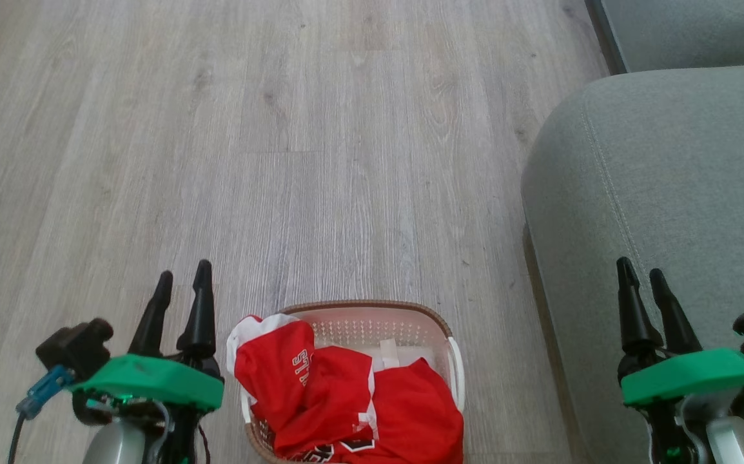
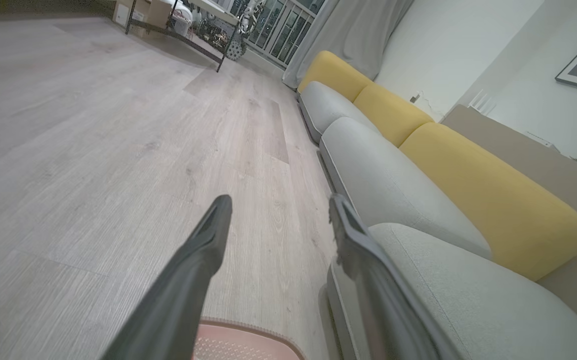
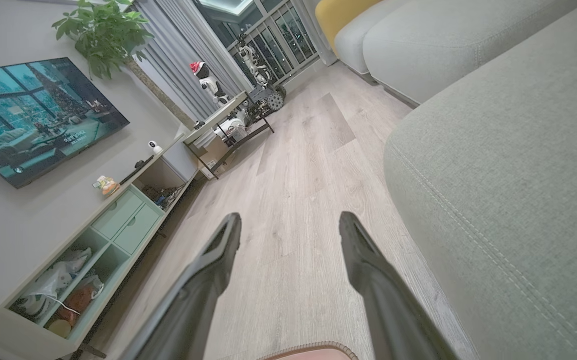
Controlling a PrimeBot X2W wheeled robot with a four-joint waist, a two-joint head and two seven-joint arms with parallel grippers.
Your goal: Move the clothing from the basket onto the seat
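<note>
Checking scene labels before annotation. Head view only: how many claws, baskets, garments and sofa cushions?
Claws: 2 (left claw, right claw)
Baskets: 1 (basket)
Garments: 1 (red garment)
Sofa cushions: 2 (seat, far cushion)
Total: 6

Pale grey plank floor (image 1: 320,161) runs up the head view's left and centre. In the right wrist view a television (image 3: 38,115) hangs upper left above a mint-green cabinet (image 3: 118,222). A leafy plant (image 3: 101,30) and grey curtains (image 3: 168,65) line the top.
</note>
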